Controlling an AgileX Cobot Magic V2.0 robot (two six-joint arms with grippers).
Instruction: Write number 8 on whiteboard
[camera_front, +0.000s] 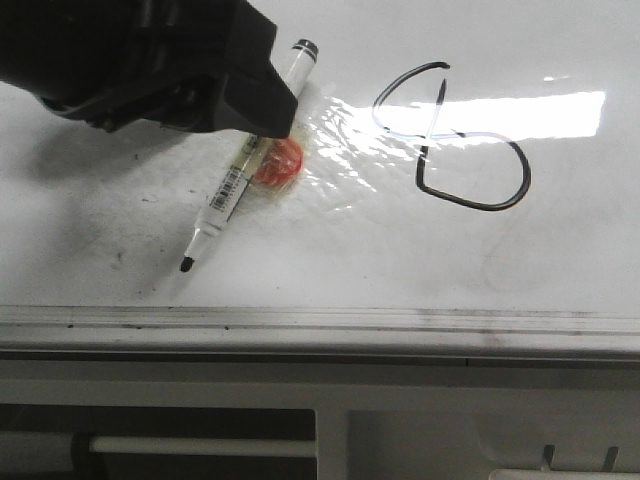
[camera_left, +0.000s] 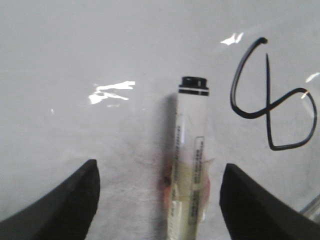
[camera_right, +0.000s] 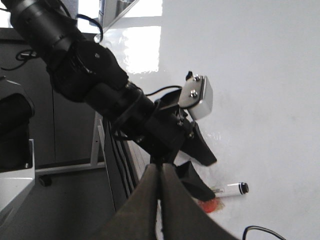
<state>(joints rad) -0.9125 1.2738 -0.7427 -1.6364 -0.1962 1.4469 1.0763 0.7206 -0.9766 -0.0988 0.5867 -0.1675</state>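
Note:
The number 8 (camera_front: 450, 135) is a thin black, tilted two-loop line on the glossy whiteboard (camera_front: 420, 260); it also shows in the left wrist view (camera_left: 270, 100). A white marker (camera_front: 232, 185) lies flat on the board, its black tip towards the near edge. My left gripper (camera_left: 160, 166) hovers open over the marker (camera_left: 192, 130), one finger on each side and neither touching it. In the front view the left gripper (camera_front: 255, 105) covers part of the marker's upper half. My right gripper (camera_right: 161, 165) is shut on nothing, held away from the board.
A red-orange round thing in a clear wrapper lies partly under the marker. A silver-grey strip (camera_front: 320, 322) edges the board's near side, with the table frame below. The left arm (camera_right: 125, 105) fills the middle of the right wrist view.

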